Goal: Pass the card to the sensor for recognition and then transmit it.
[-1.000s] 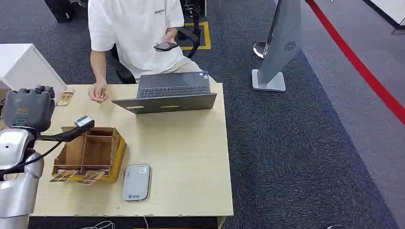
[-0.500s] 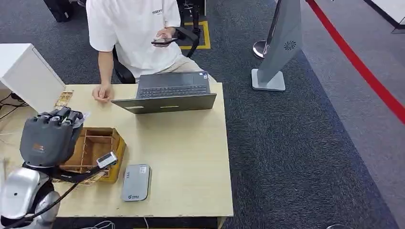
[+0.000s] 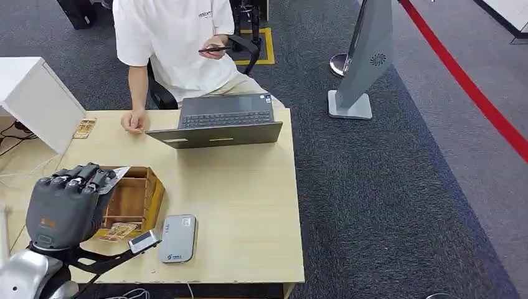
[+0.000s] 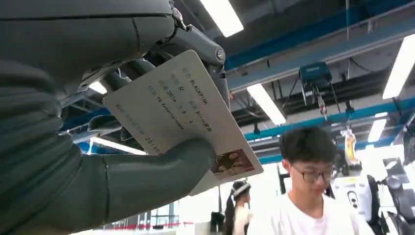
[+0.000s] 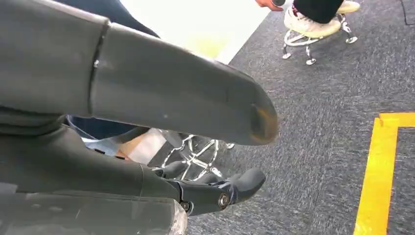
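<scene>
One card [image 4: 183,115] pinched in left robot hand [image 3: 65,202], above wooden box [image 3: 134,196]

Head view: high, facing forward and down over the table [image 3: 249,205]; left hand [image 3: 65,205] low at left. Left wrist view: close behind the left hand [image 4: 73,147], tilted up past the fingers [image 4: 195,41] to ceiling lights; shares the seated person [image 4: 308,196] with the head view. Right wrist view: close behind the right hand [image 5: 147,122], carpet [image 5: 318,122] beyond the fingertips.
</scene>
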`<control>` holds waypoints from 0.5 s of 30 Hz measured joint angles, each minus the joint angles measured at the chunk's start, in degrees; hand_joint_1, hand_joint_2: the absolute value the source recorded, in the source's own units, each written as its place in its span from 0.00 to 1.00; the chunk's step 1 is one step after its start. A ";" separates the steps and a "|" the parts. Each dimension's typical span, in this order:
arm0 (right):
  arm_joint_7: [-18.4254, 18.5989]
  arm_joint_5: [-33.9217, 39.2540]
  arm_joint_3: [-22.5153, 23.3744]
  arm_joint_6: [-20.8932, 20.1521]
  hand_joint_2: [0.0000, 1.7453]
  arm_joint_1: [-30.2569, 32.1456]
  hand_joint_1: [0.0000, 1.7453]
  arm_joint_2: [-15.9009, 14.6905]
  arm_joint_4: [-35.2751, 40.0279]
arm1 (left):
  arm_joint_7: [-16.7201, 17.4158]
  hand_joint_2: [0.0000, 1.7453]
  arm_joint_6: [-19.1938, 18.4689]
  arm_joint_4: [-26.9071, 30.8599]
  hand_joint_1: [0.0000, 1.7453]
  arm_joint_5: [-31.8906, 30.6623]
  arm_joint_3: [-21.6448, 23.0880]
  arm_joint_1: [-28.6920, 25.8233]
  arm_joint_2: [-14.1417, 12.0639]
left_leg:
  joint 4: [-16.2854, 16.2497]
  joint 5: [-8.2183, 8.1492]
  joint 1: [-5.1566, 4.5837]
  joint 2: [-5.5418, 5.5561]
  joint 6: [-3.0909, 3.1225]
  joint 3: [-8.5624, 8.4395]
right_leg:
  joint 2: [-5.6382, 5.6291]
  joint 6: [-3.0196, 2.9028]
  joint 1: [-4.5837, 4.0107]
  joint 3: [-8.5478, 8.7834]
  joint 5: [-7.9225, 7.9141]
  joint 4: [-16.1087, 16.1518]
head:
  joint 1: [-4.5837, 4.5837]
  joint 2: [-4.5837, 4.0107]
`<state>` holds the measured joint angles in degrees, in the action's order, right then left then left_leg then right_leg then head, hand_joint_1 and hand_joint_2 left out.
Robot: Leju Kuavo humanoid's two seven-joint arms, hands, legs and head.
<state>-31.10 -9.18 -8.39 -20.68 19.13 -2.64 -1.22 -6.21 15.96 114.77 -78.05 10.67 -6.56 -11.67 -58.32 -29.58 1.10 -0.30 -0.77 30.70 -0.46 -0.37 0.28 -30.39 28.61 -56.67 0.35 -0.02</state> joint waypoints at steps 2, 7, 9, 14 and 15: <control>0.00 -0.07 0.02 0.11 0.00 0.00 0.00 0.11 0.00 | 0.31 1.00 0.22 -0.02 1.00 0.00 0.00 -2.10 -0.11 | 0.00 -0.01 0.00 0.00 0.01 0.01 | 0.00 -0.01 0.00 -0.02 0.02 0.00 | 0.00 0.00; 0.00 -0.42 0.07 0.13 0.00 -0.05 0.00 0.28 0.02 | 0.44 1.00 2.08 -2.54 1.00 0.26 -0.02 -5.87 -0.35 | 0.00 -0.03 0.00 0.01 0.04 0.04 | 0.01 0.00 0.00 -0.03 0.03 0.00 | 0.02 0.00; 0.00 -0.57 0.09 0.13 0.00 -0.05 0.00 0.28 0.02 | 0.44 1.00 2.47 -3.91 1.00 0.20 -0.02 -6.75 -0.35 | 0.00 -0.03 0.00 0.01 0.04 0.03 | 0.01 0.00 0.00 -0.04 0.03 0.00 | 0.02 0.00; 0.00 -0.59 0.09 0.11 0.00 -0.05 0.00 0.28 0.02 | 0.44 1.00 2.75 -5.49 1.00 0.05 -0.02 -7.41 -0.37 | 0.00 -0.03 0.00 0.04 0.04 0.03 | 0.09 0.00 0.00 0.01 0.03 0.00 | 0.00 0.00; 0.00 -0.61 0.11 0.11 0.00 -0.05 0.00 0.28 0.02 | 0.44 1.00 2.75 -5.66 1.00 -0.11 -0.02 -7.48 -0.37 | 0.00 -0.03 0.00 0.04 0.04 0.02 | 0.09 0.00 0.00 0.04 0.03 0.00 | 0.02 0.00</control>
<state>-31.10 -9.79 -8.28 -20.57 19.08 -2.36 -1.20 -5.77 18.71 109.11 -78.16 10.64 -14.04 -12.04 -58.32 -29.60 1.10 -0.26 -0.73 30.72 -0.37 -0.37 0.28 -30.35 28.64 -56.67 0.37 -0.02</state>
